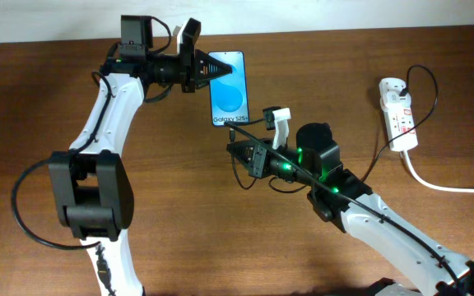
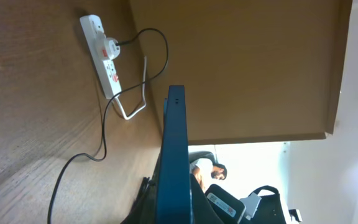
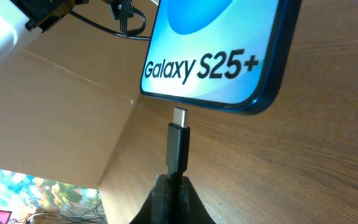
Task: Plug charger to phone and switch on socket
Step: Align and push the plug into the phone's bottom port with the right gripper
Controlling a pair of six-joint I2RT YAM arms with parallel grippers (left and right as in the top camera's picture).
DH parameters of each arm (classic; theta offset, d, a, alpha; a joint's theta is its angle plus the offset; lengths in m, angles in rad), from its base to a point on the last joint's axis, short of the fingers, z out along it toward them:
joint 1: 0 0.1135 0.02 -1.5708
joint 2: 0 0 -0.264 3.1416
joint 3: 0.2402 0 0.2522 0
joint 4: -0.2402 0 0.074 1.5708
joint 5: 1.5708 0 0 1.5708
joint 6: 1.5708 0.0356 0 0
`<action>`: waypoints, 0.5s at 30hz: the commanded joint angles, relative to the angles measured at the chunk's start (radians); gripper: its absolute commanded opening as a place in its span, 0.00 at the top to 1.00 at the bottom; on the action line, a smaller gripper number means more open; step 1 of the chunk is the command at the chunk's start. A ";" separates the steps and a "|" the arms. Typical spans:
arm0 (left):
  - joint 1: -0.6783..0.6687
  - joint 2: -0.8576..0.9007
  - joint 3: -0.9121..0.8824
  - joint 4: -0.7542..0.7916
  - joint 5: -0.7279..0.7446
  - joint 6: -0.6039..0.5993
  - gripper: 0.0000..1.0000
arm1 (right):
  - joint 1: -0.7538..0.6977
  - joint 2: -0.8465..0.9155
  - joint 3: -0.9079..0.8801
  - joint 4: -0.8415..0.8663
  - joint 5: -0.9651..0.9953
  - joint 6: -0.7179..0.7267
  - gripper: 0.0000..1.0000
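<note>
Plugging-in step in hand, not yet finished. Left gripper [image 1: 211, 72] clenched on the top end of the phone [image 1: 227, 89], bracing it screen-up toward the back of the worktop [image 1: 344, 66]; held well up off the table. Right gripper [image 3: 169, 186] pinched shut on the charger [image 3: 178, 146] just behind its tip, metal tongue pointing at the phone's bottom edge, just short of it and apart. In the right wrist view, tip roughly centred under that edge, port itself not visible.

Next, probably: a short, straight push along the phone's long axis, tip kept level with the port, left grip firm against the shove. Any sideways offset or tilt likely to jam the tip or skid it off the edge.

After that, the socket [image 1: 397, 113], well apart at the right, cable already plugged into it; switch position too small to read. Needs a freed gripper to press the switch.
</note>
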 commanded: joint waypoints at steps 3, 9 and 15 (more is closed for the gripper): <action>-0.008 -0.004 0.010 0.003 0.049 0.005 1.00 | -0.008 -0.013 0.021 0.011 0.002 0.003 0.96; -0.012 -0.004 0.010 0.006 0.071 0.006 1.00 | -0.008 -0.013 0.021 0.026 0.002 0.003 0.96; -0.011 -0.004 0.010 0.028 0.080 0.005 1.00 | -0.008 -0.013 0.021 0.025 -0.003 0.003 0.96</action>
